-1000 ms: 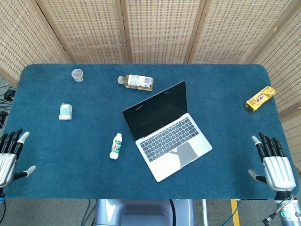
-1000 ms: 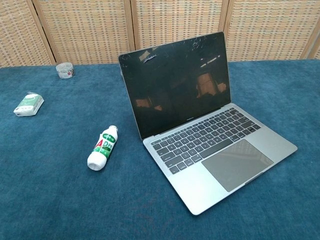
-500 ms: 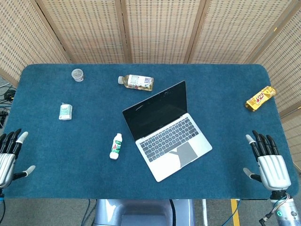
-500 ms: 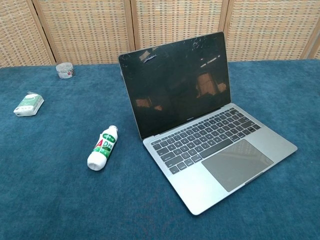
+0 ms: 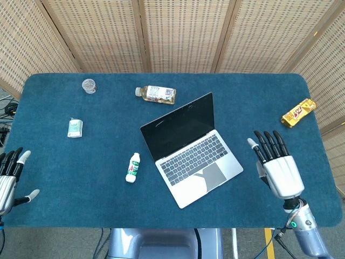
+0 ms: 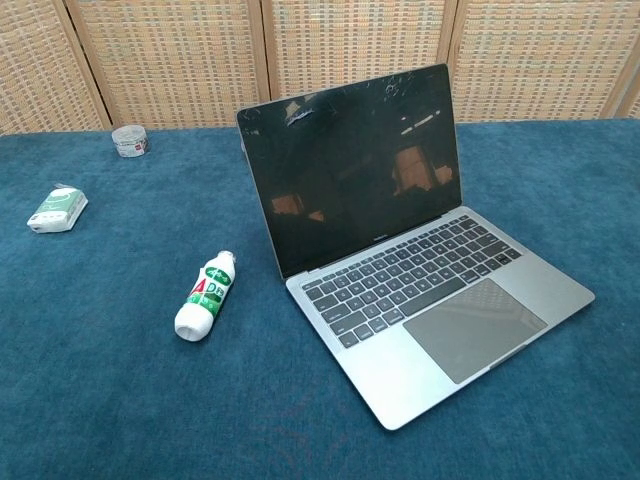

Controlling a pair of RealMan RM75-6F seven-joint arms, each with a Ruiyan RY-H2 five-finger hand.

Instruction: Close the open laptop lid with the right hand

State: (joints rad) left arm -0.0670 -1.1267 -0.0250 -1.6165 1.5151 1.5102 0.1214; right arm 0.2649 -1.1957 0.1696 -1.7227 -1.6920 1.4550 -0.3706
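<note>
A silver laptop (image 5: 191, 154) (image 6: 420, 270) stands open in the middle of the blue table, its dark screen (image 6: 355, 165) upright and its keyboard facing the near edge. My right hand (image 5: 277, 164) hovers to the right of the laptop with its fingers spread and nothing in it. It is apart from the laptop. My left hand (image 5: 9, 178) is at the table's near left corner, fingers apart and empty. Neither hand shows in the chest view.
A small white bottle (image 5: 132, 167) (image 6: 204, 295) lies left of the laptop. A clear bottle (image 5: 156, 94) lies behind the lid. A tissue pack (image 5: 75, 128), a small jar (image 5: 89, 85) and a gold snack bag (image 5: 298, 112) sit toward the table's edges.
My right hand has moved up and to the left, from the table's near right corner toward the laptop. The left hand has barely shifted. The laptop stays open as before.
</note>
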